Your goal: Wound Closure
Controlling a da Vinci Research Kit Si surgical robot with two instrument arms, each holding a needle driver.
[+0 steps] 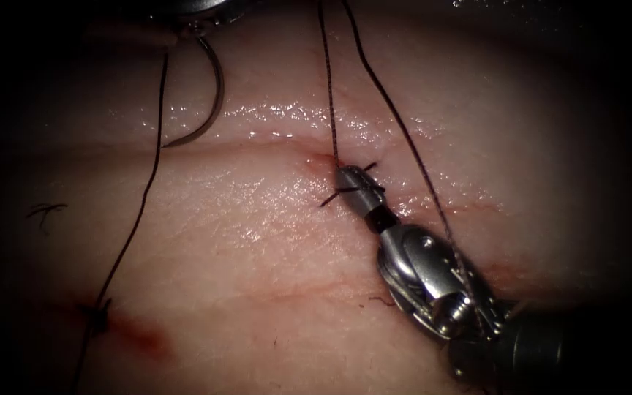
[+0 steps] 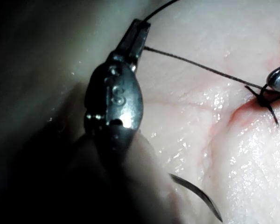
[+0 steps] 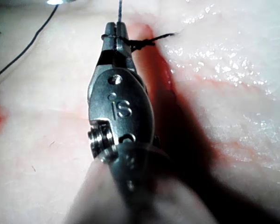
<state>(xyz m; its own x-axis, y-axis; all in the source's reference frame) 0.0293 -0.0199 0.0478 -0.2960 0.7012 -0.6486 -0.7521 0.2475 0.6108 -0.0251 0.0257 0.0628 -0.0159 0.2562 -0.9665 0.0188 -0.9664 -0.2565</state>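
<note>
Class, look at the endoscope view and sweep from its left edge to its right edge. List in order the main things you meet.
Small stray thread scrap → knotted stitch beside the red fluid → curved needle, near the left tool → knot at the cut, gripped by the right tool.

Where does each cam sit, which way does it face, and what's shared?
Endoscope: above and in front, looking down on the tissue; the right tool enters from lower right, jaws shut on thread at the knot; the needle, apparently held by neither tool, looks out of the tissue.
Left wrist: along its shaft at the left tool, jaws shut on thread.
Right wrist: along its shaft at its own jaws at the knot.
Shared: knot and thread in all three; needle in endoscope and left wrist.
</note>
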